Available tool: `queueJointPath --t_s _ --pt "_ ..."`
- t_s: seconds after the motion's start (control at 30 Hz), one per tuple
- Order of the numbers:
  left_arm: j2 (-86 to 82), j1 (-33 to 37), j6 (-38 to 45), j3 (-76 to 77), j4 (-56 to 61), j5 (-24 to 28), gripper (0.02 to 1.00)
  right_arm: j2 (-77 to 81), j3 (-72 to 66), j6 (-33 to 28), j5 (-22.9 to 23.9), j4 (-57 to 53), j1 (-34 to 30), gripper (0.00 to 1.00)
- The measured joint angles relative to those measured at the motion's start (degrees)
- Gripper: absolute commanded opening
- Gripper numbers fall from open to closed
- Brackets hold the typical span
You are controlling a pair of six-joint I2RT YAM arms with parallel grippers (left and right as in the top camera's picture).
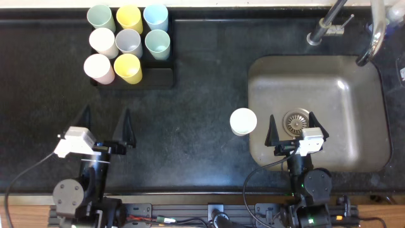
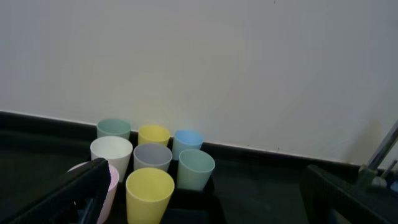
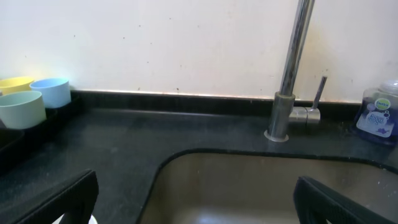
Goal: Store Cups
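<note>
A lone white cup (image 1: 243, 121) stands upright on the dark counter, just left of the sink's rim. Several pastel cups (image 1: 128, 42) stand upright in a black tray (image 1: 161, 77) at the back left; the tray's near-right slot is bare. The same cups (image 2: 152, 155) appear ahead in the left wrist view, past one dark finger (image 2: 81, 186). My left gripper (image 1: 106, 123) is open over bare counter, in front of the tray. My right gripper (image 1: 294, 126) is open at the sink's left part, to the right of the white cup. Neither holds anything.
A steel sink (image 1: 354, 88) with a drain (image 1: 296, 120) fills the right side. A faucet (image 1: 329, 22) rises behind it, also seen as a faucet (image 3: 292, 74) in the right wrist view beside a blue soap bottle (image 3: 378, 115). A white wall backs the counter.
</note>
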Motion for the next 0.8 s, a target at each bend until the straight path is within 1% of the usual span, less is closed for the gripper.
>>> queueJointPath --t_s 0.13,0.3,0.37,0.6,0.8 --pt "-4.1 0.0 0.9 -4.9 1.6 0.0 1.000 0.0 0.0 0.0 0.0 0.0 0.0 0.993" --pt "-6.3 0.0 2.7 -11.3 7.7 0.2 1.000 0.0 0.0 0.0 0.0 0.0 0.0 0.998" --pt "-6.4 0.0 3.3 -12.7 6.0 0.3 1.000 0.0 0.0 0.0 0.0 0.0 0.0 0.998" --pt "-6.4 0.0 5.9 -13.5 -5.5 1.8 1.000 0.0 0.0 0.0 0.0 0.0 0.0 0.998" --pt "-6.4 1.1 6.2 -13.5 -5.5 2.1 1.000 0.0 0.0 0.0 0.0 0.0 0.0 0.998"
